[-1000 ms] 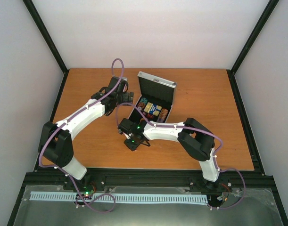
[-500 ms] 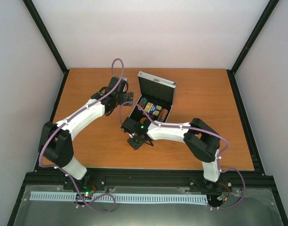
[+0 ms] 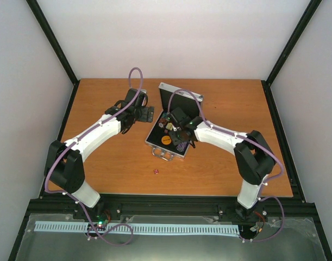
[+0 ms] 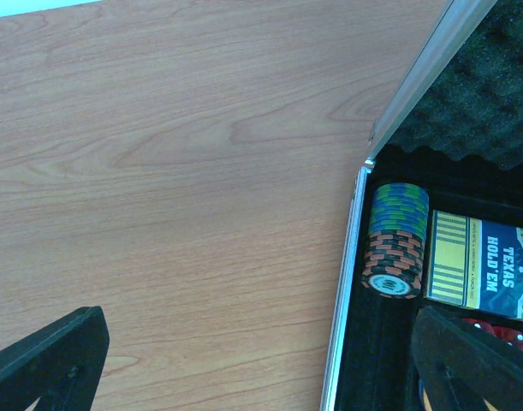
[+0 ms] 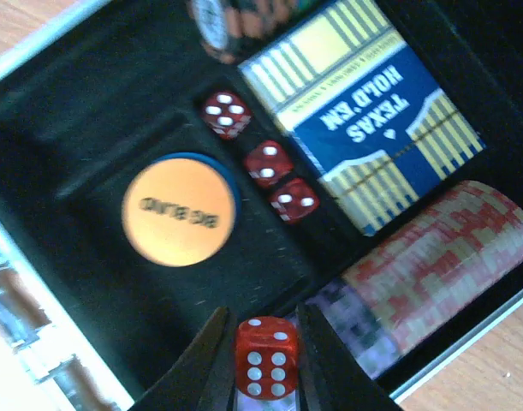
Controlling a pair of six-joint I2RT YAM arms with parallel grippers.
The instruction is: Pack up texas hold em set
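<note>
Right gripper (image 5: 261, 330), clamped on a tiny red die (image 5: 266, 360), has swung over the small silver aluminium case (image 4: 341, 300); second red die (image 3: 156, 172) waits lower centre; left gripper (image 4: 257, 342) gapes.

far: upright lid (image 4: 479, 77) blocks | case (image 4: 338, 317): deck (image 5: 364, 120), chips (image 5: 441, 253), disc (image 5: 177, 211), three dice (image 5: 268, 163) crowd it, bare lining (image 5: 73, 145) beside disc | over near pocket: right jaws pinch a die (image 5: 265, 360) | left wall: left jaws hover left of it, spread wide | worktop (image 4: 158, 171) left of case free | stray die (image 3: 155, 172) before handle (image 3: 164, 154)
</note>
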